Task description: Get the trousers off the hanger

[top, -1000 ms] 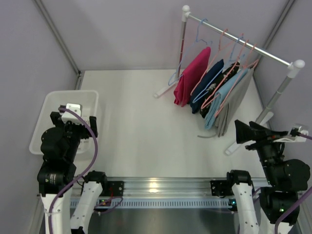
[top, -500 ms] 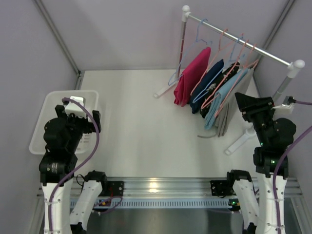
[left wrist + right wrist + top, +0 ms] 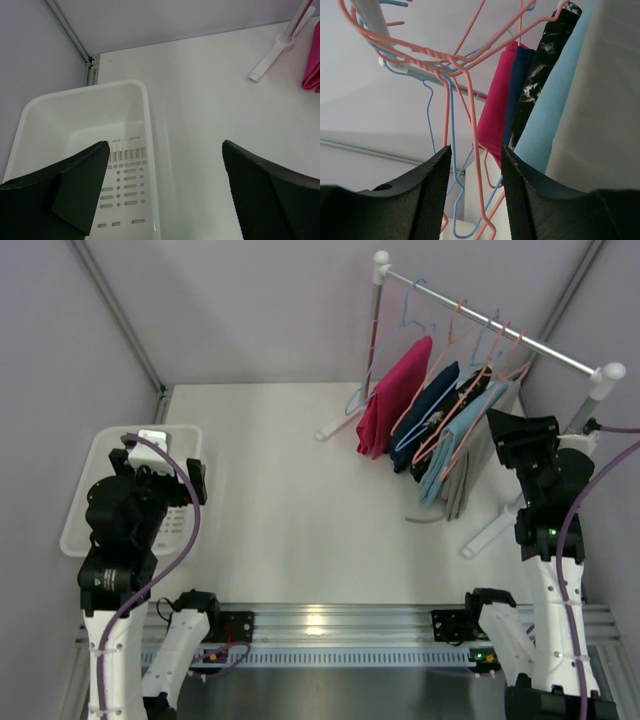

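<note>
Presently the light grey trousers (image 3: 466,485) and the light sky-blue trousers (image 3: 445,460) are hanging lengthwise from hangers at the right end of the rack (image 3: 545,342). The right fingers (image 3: 432,190), standing partly apart and apparently pinching nothing, are pointing level just beside them. The left fingers (image 3: 80,185), spread wide, are hovering over the white bin (image 3: 100,115), well apart.

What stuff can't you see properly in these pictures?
- Light grey cloth trousers: top view, mostly behind the right pincer and light sky-blue cloth trousers; right wrist view, cut off by the edge.
- White plastic bin: left wrist view, near end behind the left pincer.
</note>
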Robot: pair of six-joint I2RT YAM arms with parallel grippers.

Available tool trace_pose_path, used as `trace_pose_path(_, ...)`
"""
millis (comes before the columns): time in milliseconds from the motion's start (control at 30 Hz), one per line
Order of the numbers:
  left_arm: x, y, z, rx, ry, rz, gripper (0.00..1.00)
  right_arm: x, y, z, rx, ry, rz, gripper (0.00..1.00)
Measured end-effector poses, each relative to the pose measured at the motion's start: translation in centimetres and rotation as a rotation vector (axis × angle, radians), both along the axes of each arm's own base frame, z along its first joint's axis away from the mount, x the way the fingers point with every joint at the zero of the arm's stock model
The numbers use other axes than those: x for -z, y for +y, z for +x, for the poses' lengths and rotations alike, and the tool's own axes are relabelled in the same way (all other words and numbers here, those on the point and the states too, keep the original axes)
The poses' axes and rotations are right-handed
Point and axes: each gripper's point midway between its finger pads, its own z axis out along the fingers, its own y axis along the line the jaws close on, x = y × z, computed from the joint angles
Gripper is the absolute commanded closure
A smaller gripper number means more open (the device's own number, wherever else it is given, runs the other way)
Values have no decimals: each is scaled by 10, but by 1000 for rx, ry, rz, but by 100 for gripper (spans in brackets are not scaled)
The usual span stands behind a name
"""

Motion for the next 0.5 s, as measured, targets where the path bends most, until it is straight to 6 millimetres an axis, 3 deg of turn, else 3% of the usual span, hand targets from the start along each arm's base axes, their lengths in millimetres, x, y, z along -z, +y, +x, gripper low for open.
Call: trace_pose_path(500, 1, 0, 5, -3, 1, -10, 1, -1, -3, 31, 4, -14, 8, 59)
